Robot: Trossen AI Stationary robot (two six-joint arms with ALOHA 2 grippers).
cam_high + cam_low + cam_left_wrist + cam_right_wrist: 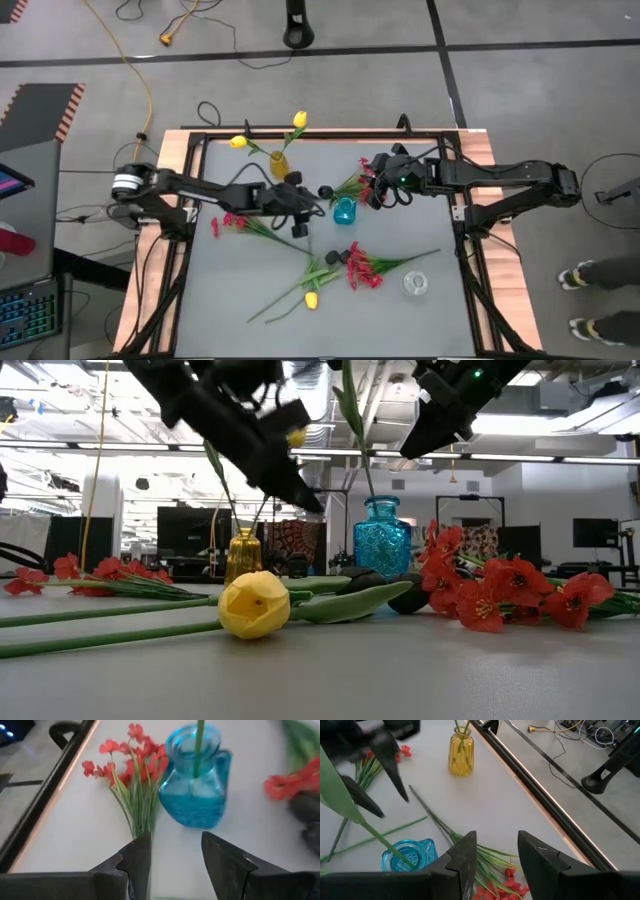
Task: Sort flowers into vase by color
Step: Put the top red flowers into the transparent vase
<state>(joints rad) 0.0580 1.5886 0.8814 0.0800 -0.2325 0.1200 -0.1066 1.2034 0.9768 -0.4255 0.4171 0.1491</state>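
My left gripper (300,215) (176,855) hangs open above the table, just left of the blue vase (344,210) (196,790). One green stem (198,745) stands in that vase. My right gripper (378,195) (495,855) is open too, above a red spray (360,180) (495,887) that lies flat beside the blue vase. The yellow vase (278,163) (460,755) holds two yellow tulips (299,120). Flat on the table lie another red spray (232,222), a third red spray (365,270), a yellow tulip (311,298) (255,603) and black tulips (338,256).
A clear glass vase (415,284) stands near the table's right near corner. A black frame rail (540,785) runs along the table's far edge. Bare grey tabletop shows along the near edge and in the far right part. A person's feet (578,278) are on the floor to the right.
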